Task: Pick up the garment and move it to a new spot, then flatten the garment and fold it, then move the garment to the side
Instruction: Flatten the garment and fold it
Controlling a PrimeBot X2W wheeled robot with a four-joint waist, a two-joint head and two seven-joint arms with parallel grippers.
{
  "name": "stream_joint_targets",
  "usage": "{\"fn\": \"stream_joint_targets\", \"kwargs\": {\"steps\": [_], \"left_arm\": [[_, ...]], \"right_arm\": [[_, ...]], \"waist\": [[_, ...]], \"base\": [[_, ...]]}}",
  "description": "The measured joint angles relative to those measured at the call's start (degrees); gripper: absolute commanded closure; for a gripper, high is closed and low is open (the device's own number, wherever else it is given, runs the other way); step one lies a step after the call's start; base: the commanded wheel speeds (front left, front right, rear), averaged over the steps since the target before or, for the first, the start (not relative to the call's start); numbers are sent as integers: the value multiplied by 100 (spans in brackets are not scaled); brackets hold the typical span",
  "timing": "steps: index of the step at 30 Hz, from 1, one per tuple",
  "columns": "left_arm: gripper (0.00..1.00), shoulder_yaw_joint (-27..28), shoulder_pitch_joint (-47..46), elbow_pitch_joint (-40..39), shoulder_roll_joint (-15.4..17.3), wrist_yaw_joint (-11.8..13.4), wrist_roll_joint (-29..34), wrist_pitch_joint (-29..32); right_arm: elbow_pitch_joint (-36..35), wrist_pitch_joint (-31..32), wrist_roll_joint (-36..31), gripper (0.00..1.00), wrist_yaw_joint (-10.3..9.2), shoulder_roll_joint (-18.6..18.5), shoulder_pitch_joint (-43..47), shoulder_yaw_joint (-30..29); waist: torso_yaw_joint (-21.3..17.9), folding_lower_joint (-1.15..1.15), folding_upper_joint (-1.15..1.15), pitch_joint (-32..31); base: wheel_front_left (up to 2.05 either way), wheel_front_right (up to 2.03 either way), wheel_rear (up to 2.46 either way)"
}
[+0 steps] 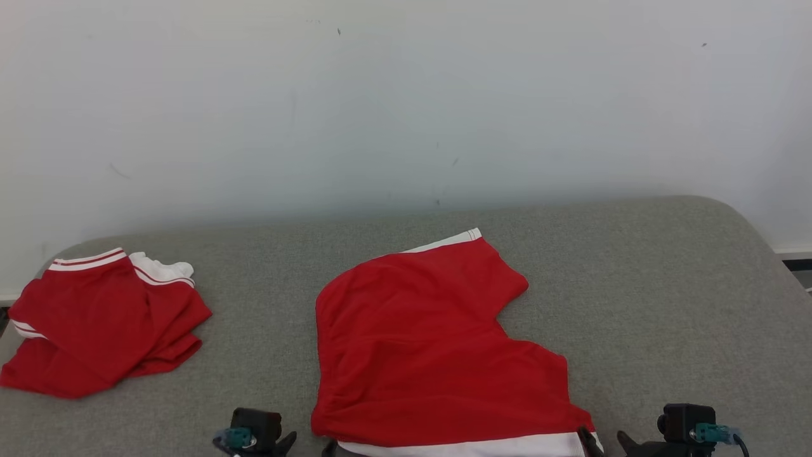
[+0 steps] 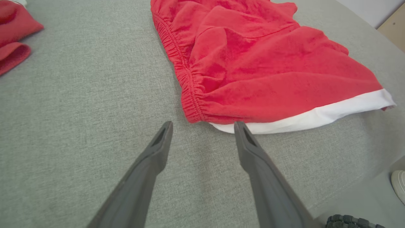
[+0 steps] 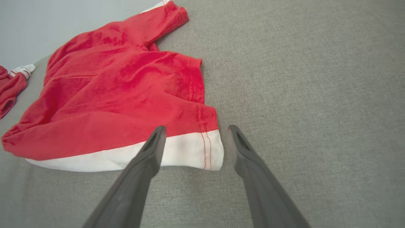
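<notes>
The garment (image 1: 431, 343) is a pair of red shorts with a white band, lying spread on the grey table (image 1: 634, 285) near its front edge. My left gripper (image 1: 311, 444) is open at the garment's near-left corner. In the left wrist view, the left gripper (image 2: 203, 126) has one fingertip at the white band of the garment (image 2: 269, 69), by the gathered waistband. My right gripper (image 1: 602, 441) is open at the near-right corner. Seen from the right wrist, the right gripper (image 3: 196, 129) straddles the white corner of the garment (image 3: 126, 95).
A second red and white garment (image 1: 101, 324) lies crumpled at the table's left end, and it appears in both wrist views (image 2: 12, 41) (image 3: 9, 88). A white wall (image 1: 406, 95) stands behind the table. A white shoe tip (image 2: 398, 185) shows past the table's edge.
</notes>
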Motion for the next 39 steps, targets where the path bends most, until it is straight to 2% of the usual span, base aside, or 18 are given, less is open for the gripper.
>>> {"fn": "stream_joint_targets", "kwargs": {"steps": [9, 15, 19, 23, 24, 28, 31, 34, 35, 37, 38, 39], "left_arm": [[0, -204, -381, 433, -190, -204, 0, 549], [0, -242, -716, 762, -163, -269, 97, 746], [0, -302, -809, 967, -156, -404, 105, 829], [0, -323, -869, 1155, -172, -404, 111, 877], [0, -308, -888, 1170, -178, -404, 109, 876], [0, -304, -992, 1268, -264, -419, 109, 877], [0, -270, -1197, 1324, -298, -455, 108, 872], [0, -276, -1279, 1383, -292, -504, 108, 871], [1, -294, -1282, 1424, -297, -509, 109, 872], [32, -338, -1287, 1491, -299, -556, 108, 876], [41, -363, -1287, 1516, -302, -558, 108, 893], [45, -363, -1287, 1516, -302, -558, 108, 893]], "right_arm": [[213, 561, -1, 0, -151, -5, -8, 23], [333, 712, -35, 0, -218, -7, -153, 12], [442, 812, -79, 0, -224, -3, -232, 12], [531, 906, -100, 0, -265, 4, -241, 31], [541, 910, -113, 3, -265, 7, -243, 37], [550, 913, -130, 0, -267, 10, -252, 22], [573, 953, -145, 4, -267, 26, -382, 33], [613, 960, -148, 12, -267, 52, -514, 48], [650, 967, -148, 15, -267, 67, -534, 62], [697, 1014, -148, 31, -267, 90, -564, 92], [713, 1029, -148, 42, -267, 101, -578, 109], [713, 1029, -148, 53, -267, 101, -578, 109]], "waist": [[26, 0, 0, 62], [7, 0, 0, 102], [-11, 0, 0, 134], [-24, 0, 0, 172], [-26, 0, 0, 182], [-16, 0, 0, 233], [4, 0, 1, 276], [13, 0, 0, 302], [15, 0, 0, 311], [17, 0, 0, 330], [18, 0, 0, 339], [18, 0, 0, 339]], "base": [[0, 0, 0], [0, 0, 0], [0, 0, 0], [0, 0, 0], [0, 0, 0], [0, 0, 0], [0, 0, 0], [0, 0, 0], [0, 0, 0], [0, 0, 0], [0, 0, 0], [0, 0, 0]]}}
